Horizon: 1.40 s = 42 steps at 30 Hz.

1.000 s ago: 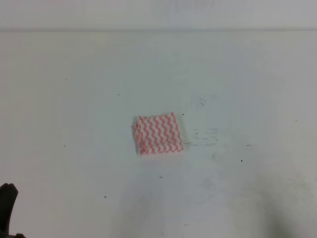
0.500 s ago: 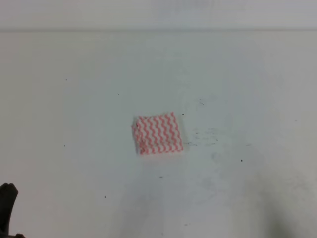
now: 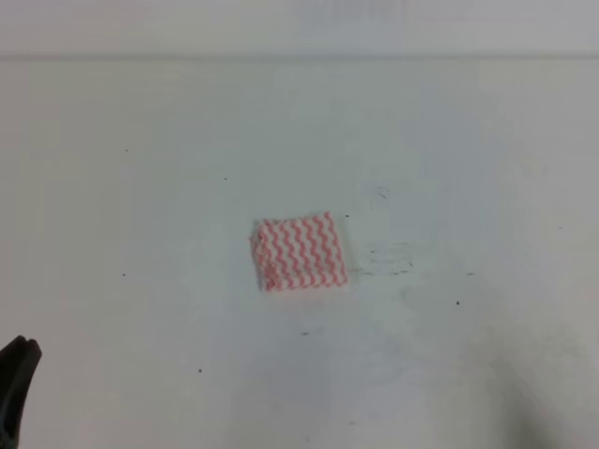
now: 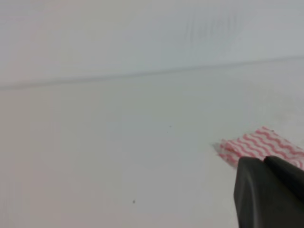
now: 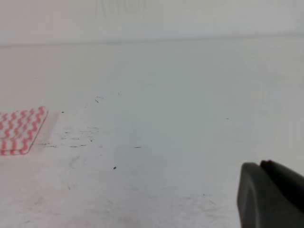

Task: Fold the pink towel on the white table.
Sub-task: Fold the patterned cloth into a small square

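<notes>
The pink towel lies near the middle of the white table as a small, squarish packet with layered edges on its left side — it reads as already folded. It sits exactly where it sat a second ago; nothing about its shape has shifted.

What has changed is the left hand at the lower-left corner of the high view: it has moved slightly and remains well apart from the cloth. In its wrist view its dark fingers seem pressed together on nothing. The right hand looks the same, clenched and empty, outside the high view.

My judgement — the folding is finished and both arms are retreating.
</notes>
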Available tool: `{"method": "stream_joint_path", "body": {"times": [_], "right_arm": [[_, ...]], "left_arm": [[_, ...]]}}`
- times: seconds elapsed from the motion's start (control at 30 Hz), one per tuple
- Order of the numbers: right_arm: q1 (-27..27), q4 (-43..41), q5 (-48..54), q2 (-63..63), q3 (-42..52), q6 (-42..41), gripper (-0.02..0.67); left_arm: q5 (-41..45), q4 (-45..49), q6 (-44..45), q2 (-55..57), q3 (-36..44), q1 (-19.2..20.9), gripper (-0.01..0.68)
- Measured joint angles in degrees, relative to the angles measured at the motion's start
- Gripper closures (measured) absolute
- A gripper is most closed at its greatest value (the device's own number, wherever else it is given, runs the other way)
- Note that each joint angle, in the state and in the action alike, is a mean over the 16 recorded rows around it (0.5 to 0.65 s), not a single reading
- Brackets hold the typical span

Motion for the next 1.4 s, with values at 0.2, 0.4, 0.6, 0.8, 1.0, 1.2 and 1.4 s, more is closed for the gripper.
{"method": "stream_joint_path", "body": {"times": [0.2, 0.4, 0.6, 0.8, 1.0, 1.2, 1.4], "right_arm": [[0.0, 0.0, -0.1, 0.0, 0.1, 0.0, 0.667], [0.0, 0.0, 0.0, 0.1, 0.0, 0.1, 0.667], [0.0, 0.0, 0.1, 0.2, -0.2, 0.0, 0.667], [0.0, 0.0, 0.0, 0.1, -0.1, 0.1, 0.667], [0.0, 0.0, 0.0, 0.1, -0.1, 0.1, 0.667], [0.0, 0.1, 0.0, 0.2, -0.2, 0.0, 0.667], [0.0, 0.0, -0.1, 0.2, -0.2, 0.0, 0.667]], "left_arm": [[5.1, 15.1, -10.3, -5.1, 0.0, 4.0, 0.676], [13.6, 22.5, -17.7, -12.5, 0.0, 9.3, 0.675], [22.6, 22.9, -19.6, -18.5, 0.1, 13.2, 0.676], [28.4, 23.0, -20.9, -20.6, 0.1, 14.9, 0.676], [31.0, 23.0, -21.1, -20.7, 0.1, 15.3, 0.676], [31.8, 23.0, -21.1, -20.6, 0.1, 15.3, 0.675], [31.7, 23.0, -21.1, -20.6, 0.2, 15.3, 0.675]]}}
